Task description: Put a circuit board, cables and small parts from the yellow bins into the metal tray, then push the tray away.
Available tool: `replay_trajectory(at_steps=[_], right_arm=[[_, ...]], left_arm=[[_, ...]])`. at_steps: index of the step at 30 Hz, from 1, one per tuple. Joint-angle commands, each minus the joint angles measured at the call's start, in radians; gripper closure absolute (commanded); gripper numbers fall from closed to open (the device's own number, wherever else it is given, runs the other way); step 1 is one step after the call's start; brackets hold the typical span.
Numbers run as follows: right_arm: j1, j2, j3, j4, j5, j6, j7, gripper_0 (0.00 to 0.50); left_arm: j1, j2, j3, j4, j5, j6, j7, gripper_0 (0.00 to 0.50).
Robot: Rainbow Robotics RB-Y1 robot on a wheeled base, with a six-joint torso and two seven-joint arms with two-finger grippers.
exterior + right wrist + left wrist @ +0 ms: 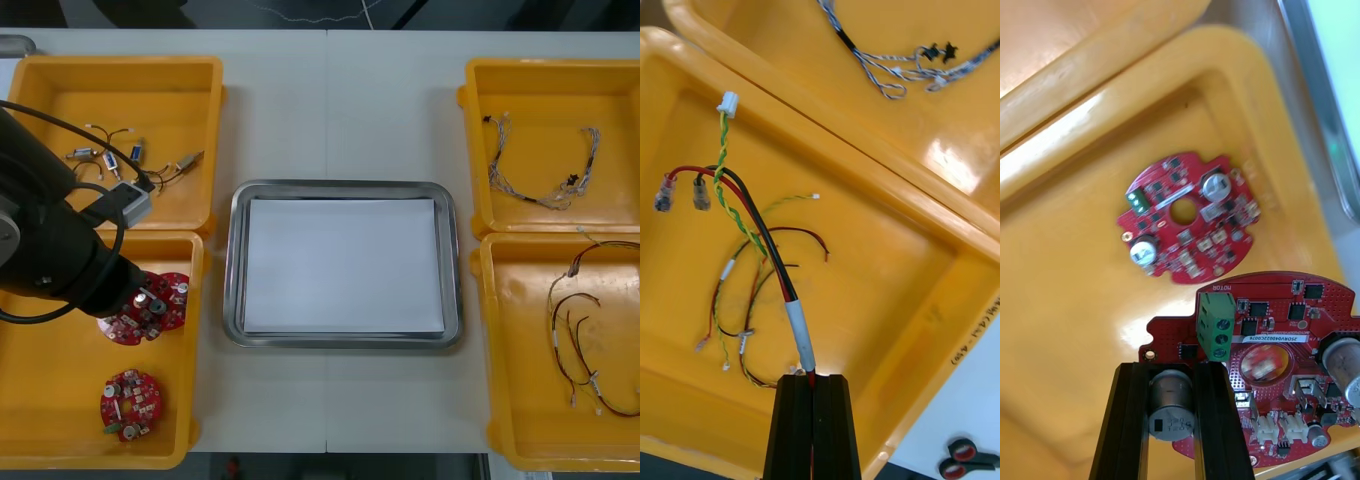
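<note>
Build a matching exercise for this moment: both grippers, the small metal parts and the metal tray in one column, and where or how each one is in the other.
Things:
1. left gripper
2. right gripper
3. small metal parts
4. metal tray

States:
A. white inside, nothing lying in it
B. shut on a red and black cable
C. lying in the far left yellow bin
D. shut on a circuit board

Pairs: 1-D, 2-B, 3-C, 4-A.
</note>
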Motion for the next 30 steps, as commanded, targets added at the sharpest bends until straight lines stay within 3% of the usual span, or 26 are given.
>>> replay_trajectory(at_steps=[1,7,16,30], right_arm=[[-0.048,-0.041,0.028,-0.029,-0.054,0.004,0.004,0.500],[-0.092,-0.057,0.071,-0.054,-0.068,0.004,0.008,0.500],[-0.114,-0.058,0.114,-0.077,-0.056,0.004,0.013,0.500],[-0.114,-0.058,0.128,-0.083,-0.064,0.004,0.030,0.500]], left_arm=[[-0.112,-0.070,-0.074,-0.030,-0.022,0.020,0.098,0.498],[-0.206,-0.145,-0.203,-0.023,-0.096,0.020,0.187,0.499],[-0.336,-0.246,-0.314,0.086,-0.108,0.009,0.255,0.497],[-0.431,-0.344,-0.480,0.315,-0.213,-0.146,0.275,0.498]])
